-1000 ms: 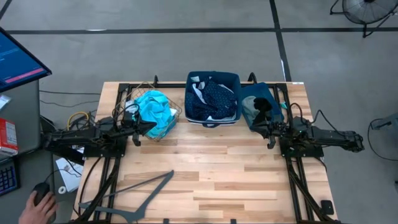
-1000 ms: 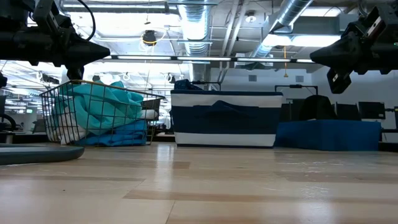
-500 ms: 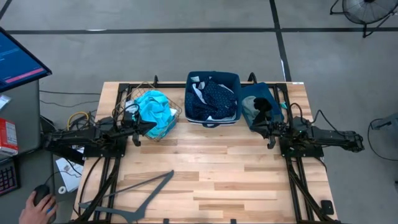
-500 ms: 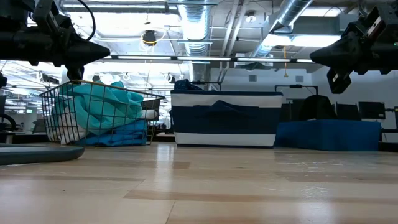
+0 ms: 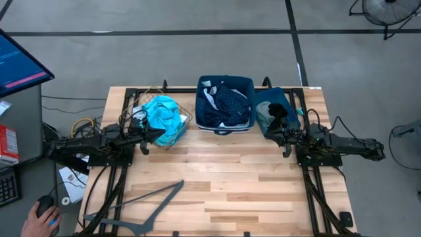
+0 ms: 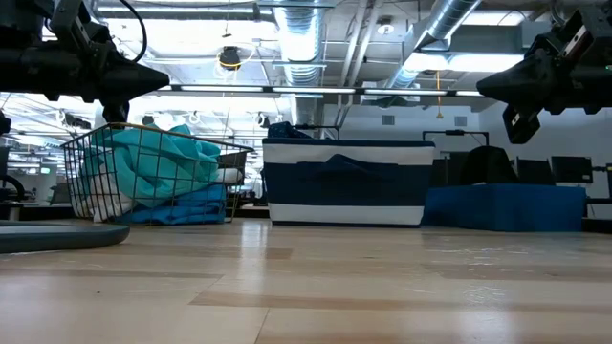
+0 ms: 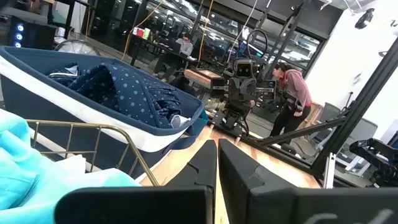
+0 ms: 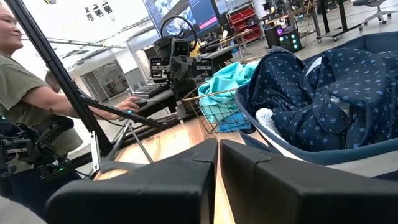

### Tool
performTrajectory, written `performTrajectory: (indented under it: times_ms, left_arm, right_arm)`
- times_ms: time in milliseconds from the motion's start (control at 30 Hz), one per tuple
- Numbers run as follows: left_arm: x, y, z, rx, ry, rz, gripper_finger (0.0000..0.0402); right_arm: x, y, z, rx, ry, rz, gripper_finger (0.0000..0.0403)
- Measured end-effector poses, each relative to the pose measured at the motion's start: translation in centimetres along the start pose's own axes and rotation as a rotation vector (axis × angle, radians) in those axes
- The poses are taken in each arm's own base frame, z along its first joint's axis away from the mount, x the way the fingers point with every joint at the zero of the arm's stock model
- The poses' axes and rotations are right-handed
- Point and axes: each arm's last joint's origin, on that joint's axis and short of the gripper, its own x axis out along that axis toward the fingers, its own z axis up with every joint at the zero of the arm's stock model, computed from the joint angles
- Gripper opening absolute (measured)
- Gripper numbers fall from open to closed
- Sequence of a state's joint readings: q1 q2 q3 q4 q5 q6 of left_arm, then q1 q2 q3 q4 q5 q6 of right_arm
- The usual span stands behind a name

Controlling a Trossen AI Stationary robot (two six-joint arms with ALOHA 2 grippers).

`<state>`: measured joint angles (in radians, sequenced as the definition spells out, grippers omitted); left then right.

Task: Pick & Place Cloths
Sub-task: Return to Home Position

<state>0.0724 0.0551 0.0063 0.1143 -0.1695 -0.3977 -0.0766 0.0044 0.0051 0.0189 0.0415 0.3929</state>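
- The turquoise cloth (image 5: 163, 113) lies heaped in the wire basket (image 5: 141, 97), at 10 o'clock on the counter (image 5: 230, 184).
- The navy dotted cloth (image 5: 230, 102) and a pale white-blue cloth (image 5: 208, 97) fill the big navy bin (image 5: 225, 78) at 12 o'clock.
- The black cloth (image 5: 279, 109) and the grey-green cloth (image 5: 265, 117) sit in the small blue bin (image 5: 295, 105) at 2 o'clock.
- The left jaws are clenched on nothing and are raised above the counter, just at 6 o'clock of the basket.
- The right jaws are also clenched and empty, raised just at 6 o'clock of the small blue bin.
- A grey hanger (image 5: 154, 189) lies at 7 o'clock.
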Motion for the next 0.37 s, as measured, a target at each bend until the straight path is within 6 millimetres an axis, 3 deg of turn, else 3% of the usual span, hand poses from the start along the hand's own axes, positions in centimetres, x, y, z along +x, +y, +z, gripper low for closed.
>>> performTrajectory:
  times_ms: [367]
  left_arm:
    - [0.00,0.01,0.00,0.000,-0.001,0.003,0.0000]
  right_arm:
    - [0.00,0.00,-0.01,0.000,0.000,0.000,0.0018]
